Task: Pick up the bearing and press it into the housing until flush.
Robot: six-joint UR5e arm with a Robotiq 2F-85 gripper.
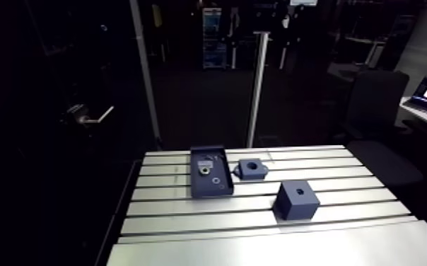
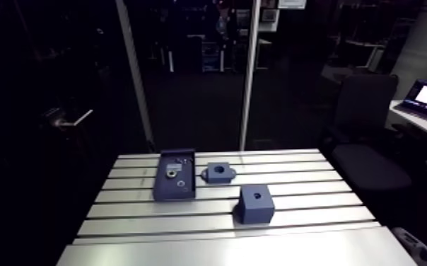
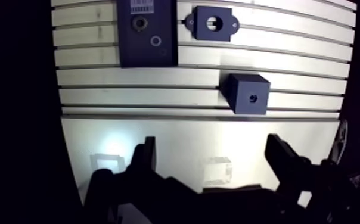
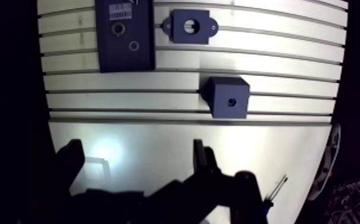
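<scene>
A dark blue tray (image 3: 165,30) lies on the slotted table, far ahead of the gripper. In it sit a round metal bearing (image 3: 139,22) and a smaller ring (image 3: 156,41). Beside the tray lies the dark blue housing (image 3: 212,24), a flanged block with a round bore that faces up. My gripper (image 3: 213,156) hangs high over the plain near part of the table, open with nothing between its fingers (image 3: 146,156). It is well short of the tray and the housing. The arm view shows the tray (image 1: 220,185), bearing (image 1: 205,168) and housing (image 1: 252,168), but not the gripper.
A dark blue cube (image 3: 248,94) with a small hole on top stands on the slotted table (image 3: 158,77), between the gripper and the housing. A barcode label (image 3: 139,5) sits at the tray's far end. The table's side edge (image 3: 60,119) drops into darkness.
</scene>
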